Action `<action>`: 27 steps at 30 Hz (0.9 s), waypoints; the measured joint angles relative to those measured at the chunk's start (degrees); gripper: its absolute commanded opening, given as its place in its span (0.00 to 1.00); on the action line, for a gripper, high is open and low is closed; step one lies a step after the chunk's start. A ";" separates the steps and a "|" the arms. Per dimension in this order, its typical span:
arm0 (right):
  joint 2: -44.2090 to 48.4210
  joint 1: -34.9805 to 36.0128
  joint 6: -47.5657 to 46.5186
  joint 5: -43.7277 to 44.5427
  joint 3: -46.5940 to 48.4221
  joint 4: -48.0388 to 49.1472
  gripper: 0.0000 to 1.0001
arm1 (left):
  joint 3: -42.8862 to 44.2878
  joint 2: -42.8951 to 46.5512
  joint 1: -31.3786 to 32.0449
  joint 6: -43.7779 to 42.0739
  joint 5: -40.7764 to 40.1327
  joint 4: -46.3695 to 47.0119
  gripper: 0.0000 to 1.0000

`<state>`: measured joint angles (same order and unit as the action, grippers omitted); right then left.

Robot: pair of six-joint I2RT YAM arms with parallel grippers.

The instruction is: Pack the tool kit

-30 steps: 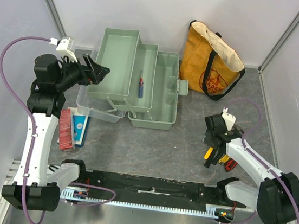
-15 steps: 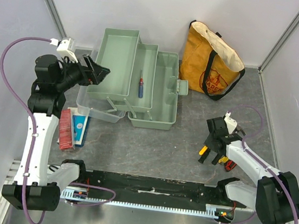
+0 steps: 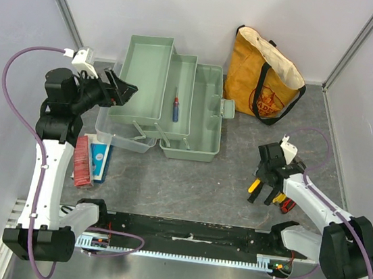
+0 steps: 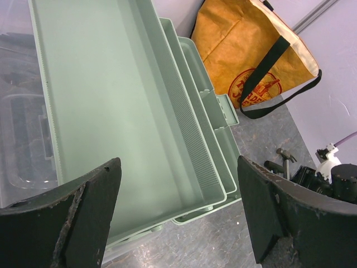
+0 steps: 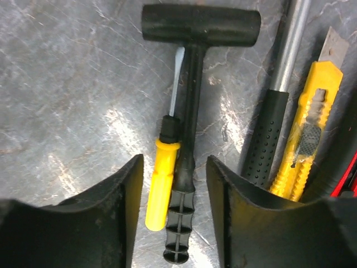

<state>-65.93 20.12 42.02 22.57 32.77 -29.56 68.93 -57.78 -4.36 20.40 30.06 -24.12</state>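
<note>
Sage-green toolbox point(image 3: 205, 125) sits open on the far-left part of the tabletop, with its trays fanned out to the left and its clear lid point(image 3: 120, 138) showing under them. Left gripper point(image 3: 120, 88) hangs at the left rim of the top tray point(image 3: 143, 73); its wrist view shows the fingers spread wide, holding nothing. Bare grey tabletop point(image 3: 187, 187) runs between the box and the right gripper point(image 3: 265, 189), which is low near the right edge.

Right wrist view only:
- fingers parted, straddling the yellow screwdriver point(image 5: 159, 190) and the mallet point(image 5: 192, 25), whose handles lie side by side;
- hammer point(image 5: 273, 134) and utility knife point(image 5: 309, 134) lie just to the right.

Top view only: blue-handled screwdriver point(image 3: 174, 109) in the middle tray. Tote bag point(image 3: 262, 77) stands at the far edge; packets point(image 3: 89, 158) lie near the left edge.
</note>
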 measured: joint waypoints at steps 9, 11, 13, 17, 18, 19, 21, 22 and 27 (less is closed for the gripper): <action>-0.04 0.02 -0.66 -0.31 1.38 0.46 0.35 | 0.00 -0.02 0.00 0.00 0.00 0.02 0.89; -0.55 0.02 -0.57 -0.83 1.20 1.22 0.32 | 0.00 -0.04 0.00 0.00 0.00 0.02 0.90; -1.16 0.02 -0.26 -1.42 0.66 2.32 0.31 | 0.00 -0.04 0.00 0.00 0.00 0.02 0.90; -3.28 0.02 0.07 -2.21 -0.35 3.69 0.32 | 0.00 -0.04 0.00 0.00 0.00 0.00 0.90; -3.69 0.02 0.20 -2.27 -0.59 3.87 0.32 | 0.00 -0.04 0.00 0.00 0.00 0.00 0.90; -3.87 0.02 0.39 -2.23 -0.85 4.00 0.33 | 0.00 -0.04 0.00 0.00 0.00 0.02 0.89; -3.85 0.02 0.68 -2.08 -1.16 4.13 0.35 | -0.02 -0.07 0.00 0.00 0.00 0.00 0.90; -3.85 0.02 0.81 -1.88 -1.27 4.24 0.35 | -0.02 -0.07 0.00 0.00 0.00 0.02 0.89; -4.31 0.02 1.05 -1.57 -1.88 5.42 0.35 | -0.02 -0.42 0.00 0.00 0.00 0.00 0.89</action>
<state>-70.24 20.14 43.07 20.99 30.89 -24.14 68.90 -58.19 -4.36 20.40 30.06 -24.12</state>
